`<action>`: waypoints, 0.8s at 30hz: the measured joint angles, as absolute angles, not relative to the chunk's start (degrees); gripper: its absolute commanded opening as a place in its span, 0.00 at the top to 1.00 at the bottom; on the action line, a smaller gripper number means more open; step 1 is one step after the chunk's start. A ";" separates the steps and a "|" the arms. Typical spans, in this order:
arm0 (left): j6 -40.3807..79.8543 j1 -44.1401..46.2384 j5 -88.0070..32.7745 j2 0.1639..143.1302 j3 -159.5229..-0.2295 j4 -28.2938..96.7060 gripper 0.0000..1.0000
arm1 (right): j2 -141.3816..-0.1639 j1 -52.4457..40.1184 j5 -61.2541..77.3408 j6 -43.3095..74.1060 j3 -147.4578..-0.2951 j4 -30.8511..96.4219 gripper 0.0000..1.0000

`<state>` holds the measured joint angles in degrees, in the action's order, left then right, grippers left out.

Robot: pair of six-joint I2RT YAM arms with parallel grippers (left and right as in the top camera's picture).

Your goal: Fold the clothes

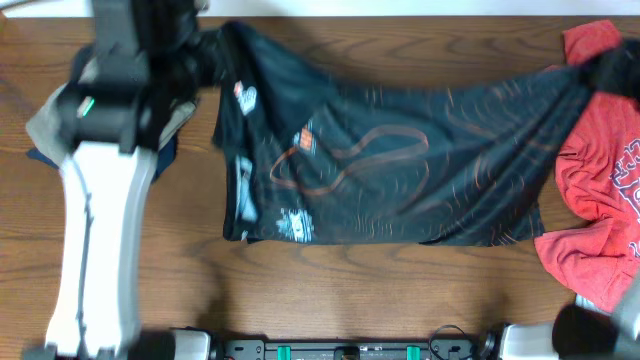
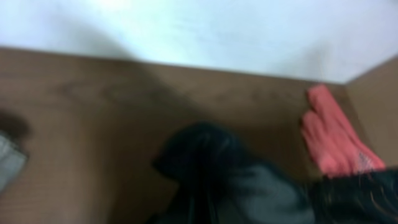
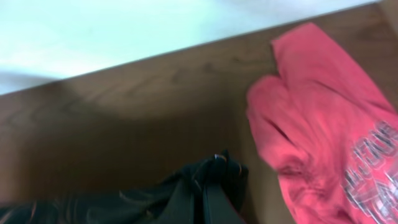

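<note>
The left arm (image 1: pixel 95 230), white and blurred, sits closest. Below it, the left gripper (image 1: pixel 207 47) is clamped on one bunched corner of the black jersey (image 1: pixel 400 170). The right gripper (image 1: pixel 605 68) pinches the opposite corner. The jersey is stretched between them above the middle of the table (image 1: pixel 300 290). A red shirt (image 1: pixel 600 190) lies at the right end, and grey clothes (image 1: pixel 40 125) lie at the left.

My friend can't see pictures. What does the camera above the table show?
A black jersey is held stretched above a wooden table, its two far corners pinched in the jaws of the left arm and the right arm. A red shirt lies on the right.
</note>
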<state>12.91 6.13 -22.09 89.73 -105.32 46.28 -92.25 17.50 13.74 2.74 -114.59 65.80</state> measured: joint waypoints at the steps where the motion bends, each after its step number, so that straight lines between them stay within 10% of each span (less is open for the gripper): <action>1: 12.75 5.87 -22.13 92.23 -105.25 43.22 0.94 | -94.65 16.64 13.76 2.94 -114.56 62.54 0.99; 14: 18.50 -1.19 -22.33 105.67 -113.71 14.85 0.94 | -103.22 15.07 16.69 15.68 -113.80 22.87 0.99; 24: 18.79 -3.14 -27.81 100.47 -128.11 32.38 0.94 | -94.65 15.57 13.96 15.59 -115.22 38.41 0.99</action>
